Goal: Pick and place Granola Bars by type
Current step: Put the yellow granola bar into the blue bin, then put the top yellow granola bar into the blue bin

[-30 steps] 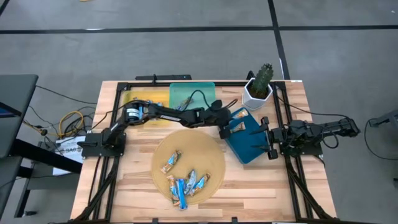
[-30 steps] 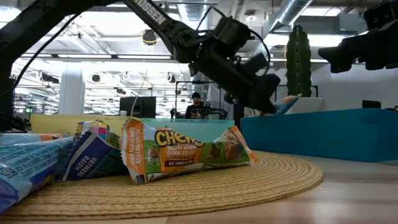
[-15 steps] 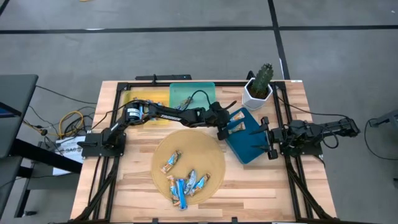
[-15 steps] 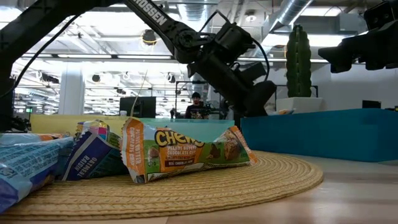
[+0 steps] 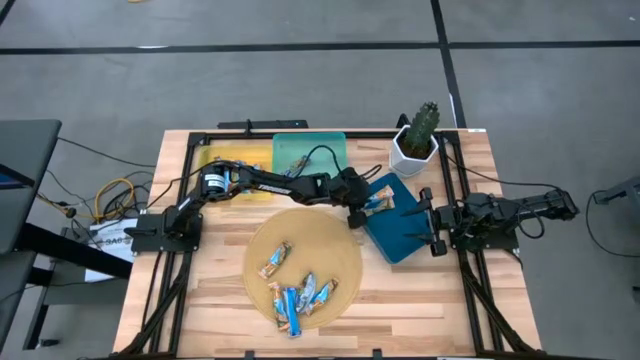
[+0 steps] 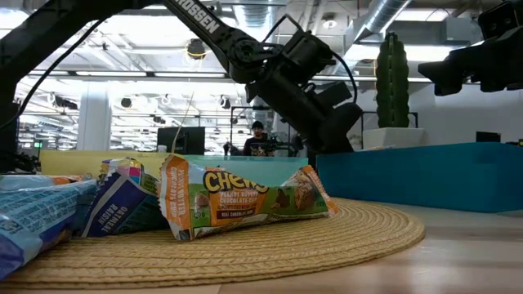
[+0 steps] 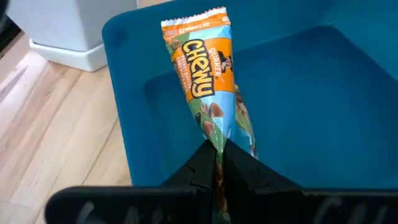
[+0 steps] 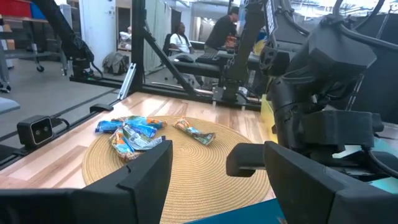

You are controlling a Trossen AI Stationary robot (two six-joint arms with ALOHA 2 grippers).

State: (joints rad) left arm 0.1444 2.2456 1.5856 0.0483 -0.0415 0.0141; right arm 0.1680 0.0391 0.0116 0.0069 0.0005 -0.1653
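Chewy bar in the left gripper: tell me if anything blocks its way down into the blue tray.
Nothing visible does. The left gripper is shut on the Chewy bar, which hangs over the open inside of the blue tray. The tray floor beneath it looks bare. The right gripper waits open beside the tray.

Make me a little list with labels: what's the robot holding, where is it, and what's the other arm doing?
holding: left gripper pinches one end of an orange Chewy granola bar
where: over the dark blue tray, the bar reaching across its rim
other arm: right gripper waits open by the tray's right side
left to sort: bars on the round woven mat
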